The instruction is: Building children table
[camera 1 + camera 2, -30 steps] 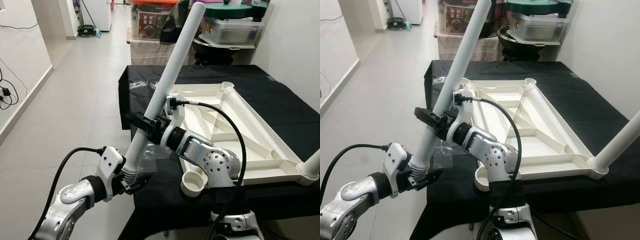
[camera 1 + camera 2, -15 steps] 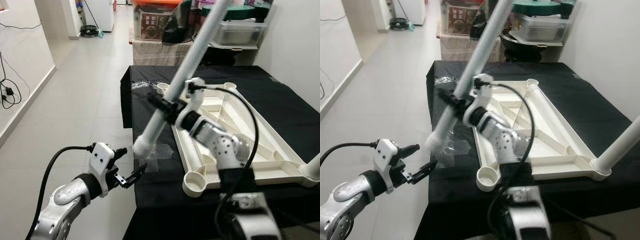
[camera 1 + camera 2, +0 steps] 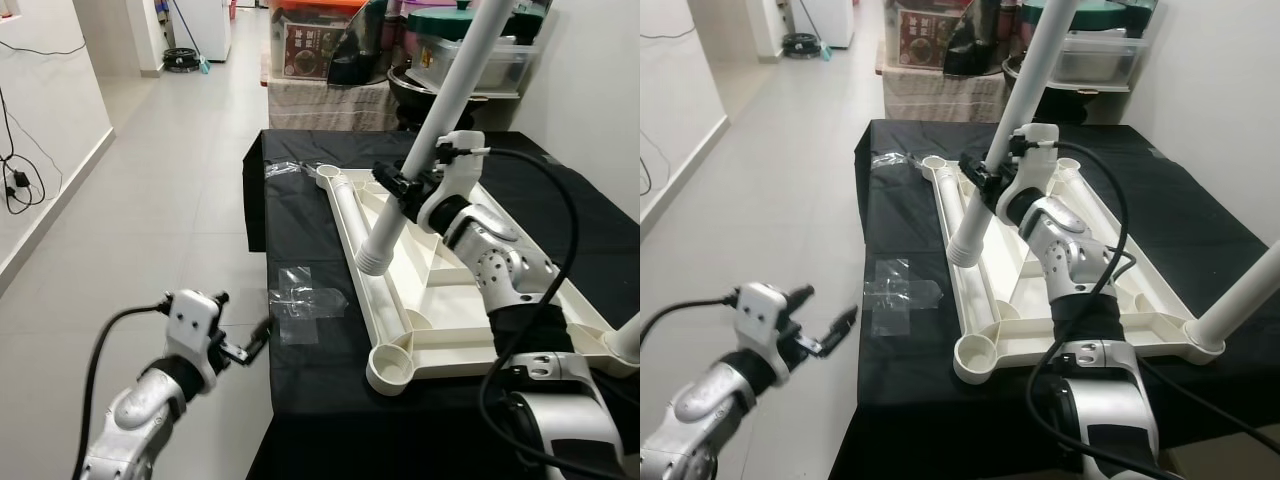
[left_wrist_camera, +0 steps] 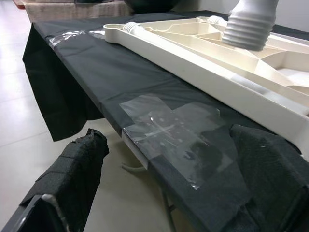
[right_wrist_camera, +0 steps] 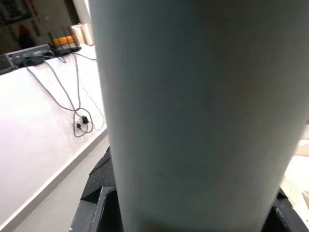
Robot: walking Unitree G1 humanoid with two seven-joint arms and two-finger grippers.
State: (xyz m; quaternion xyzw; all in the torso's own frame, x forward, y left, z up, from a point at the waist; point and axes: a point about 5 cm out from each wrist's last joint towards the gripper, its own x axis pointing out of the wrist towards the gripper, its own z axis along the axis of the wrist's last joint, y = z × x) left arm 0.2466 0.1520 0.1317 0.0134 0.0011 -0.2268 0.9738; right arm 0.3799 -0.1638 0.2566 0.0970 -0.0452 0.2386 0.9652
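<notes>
Right gripper (image 3: 403, 188) with fingers pinching the white table leg (image 3: 432, 143) mid-shaft, holding it tilted above the upturned tabletop (image 3: 470, 290), which lies on the black-clothed worktop (image 3: 300, 240). The leg's ribbed threaded end (image 3: 373, 262) hangs over the frame's left rail, well apart from the empty corner socket (image 3: 390, 368). Left gripper (image 3: 252, 340), fingers spread and empty, hovers beside the worktop edge near clear tape stuck to the cloth. Likely risk: the tilted leg meets the socket off-axis and cross-threads, or rotates within the single mid-shaft grip.
</notes>
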